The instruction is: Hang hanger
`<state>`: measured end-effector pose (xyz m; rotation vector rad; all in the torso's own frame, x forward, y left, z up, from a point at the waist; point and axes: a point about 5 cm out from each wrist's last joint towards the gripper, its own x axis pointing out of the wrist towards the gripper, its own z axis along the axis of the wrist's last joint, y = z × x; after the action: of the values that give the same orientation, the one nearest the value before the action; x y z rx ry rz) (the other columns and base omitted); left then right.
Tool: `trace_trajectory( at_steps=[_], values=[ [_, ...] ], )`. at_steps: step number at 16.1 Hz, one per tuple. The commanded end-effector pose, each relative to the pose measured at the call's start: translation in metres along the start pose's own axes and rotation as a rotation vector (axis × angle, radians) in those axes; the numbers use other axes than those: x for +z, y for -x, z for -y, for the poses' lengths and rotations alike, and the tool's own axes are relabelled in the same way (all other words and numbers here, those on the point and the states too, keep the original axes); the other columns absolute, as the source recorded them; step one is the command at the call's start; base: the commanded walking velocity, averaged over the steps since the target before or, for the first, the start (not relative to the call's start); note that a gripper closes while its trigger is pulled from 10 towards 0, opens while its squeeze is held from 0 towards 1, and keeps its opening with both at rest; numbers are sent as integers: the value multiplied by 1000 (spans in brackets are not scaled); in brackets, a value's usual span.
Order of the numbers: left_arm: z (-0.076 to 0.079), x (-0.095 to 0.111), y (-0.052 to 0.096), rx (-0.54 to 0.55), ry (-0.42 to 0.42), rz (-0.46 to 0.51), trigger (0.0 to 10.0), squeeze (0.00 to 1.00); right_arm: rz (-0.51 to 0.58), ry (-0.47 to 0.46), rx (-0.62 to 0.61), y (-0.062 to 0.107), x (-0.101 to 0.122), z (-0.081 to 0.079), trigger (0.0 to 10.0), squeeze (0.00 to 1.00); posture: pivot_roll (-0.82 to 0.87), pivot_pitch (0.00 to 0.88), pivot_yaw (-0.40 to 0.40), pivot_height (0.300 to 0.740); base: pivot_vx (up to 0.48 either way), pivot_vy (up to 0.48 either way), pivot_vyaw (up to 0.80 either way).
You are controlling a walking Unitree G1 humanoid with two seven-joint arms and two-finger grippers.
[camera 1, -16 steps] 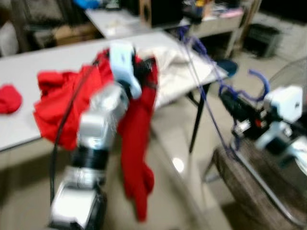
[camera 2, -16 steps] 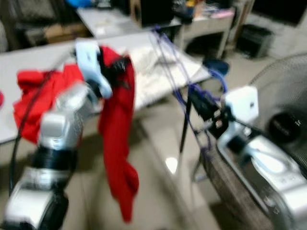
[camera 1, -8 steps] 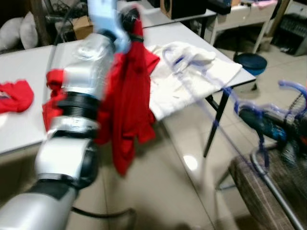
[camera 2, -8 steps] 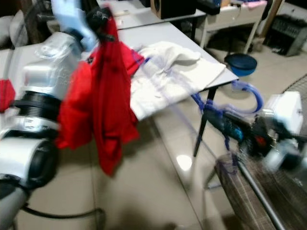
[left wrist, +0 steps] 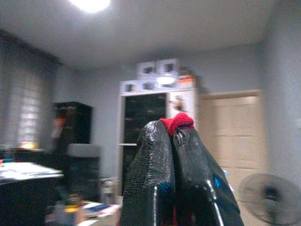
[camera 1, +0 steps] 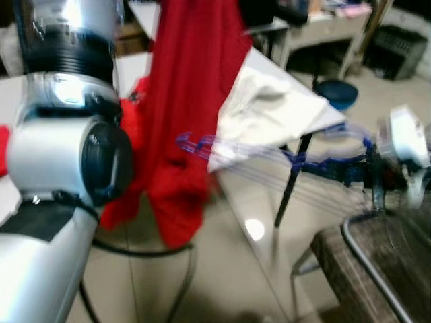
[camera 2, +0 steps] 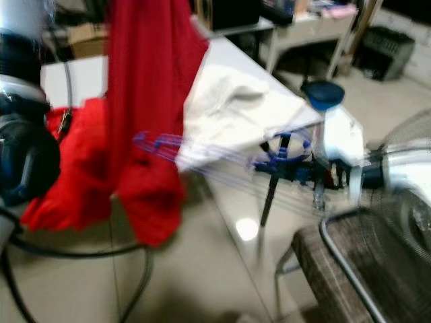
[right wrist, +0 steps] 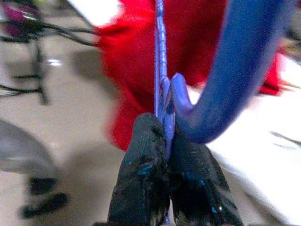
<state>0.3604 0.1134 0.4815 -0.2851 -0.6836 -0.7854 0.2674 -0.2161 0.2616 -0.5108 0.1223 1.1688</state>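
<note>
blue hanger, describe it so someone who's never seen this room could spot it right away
Start at the long white table with the white cloth draped over its near corner. In front of that corner, above the floor, the right gripper holds the blue hanger level, its far end reaching toward the hanging red garment. It is the one thin, solid blue plastic thing among soft red and white fabrics.
</note>
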Motion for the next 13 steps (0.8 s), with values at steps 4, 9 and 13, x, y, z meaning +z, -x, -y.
trace_trajectory(
  at_steps=[4,9,13],
  values=[
    [1,74,5,-69,10,186,10000,0,104,276,-419,-14,75,105,10000,0,-99,0,9,740,324,0,0],
    [-25,64,25,76,-73,112,10000,0,189,630,-1097,-9,163,154,10000,0,-73,0,-27,740,328,0,0],
    [-55,-20,67,263,-199,-166,10000,0,60,519,-1074,-35,91,156,10000,0,-52,0,-43,740,324,0,0]
  ],
)
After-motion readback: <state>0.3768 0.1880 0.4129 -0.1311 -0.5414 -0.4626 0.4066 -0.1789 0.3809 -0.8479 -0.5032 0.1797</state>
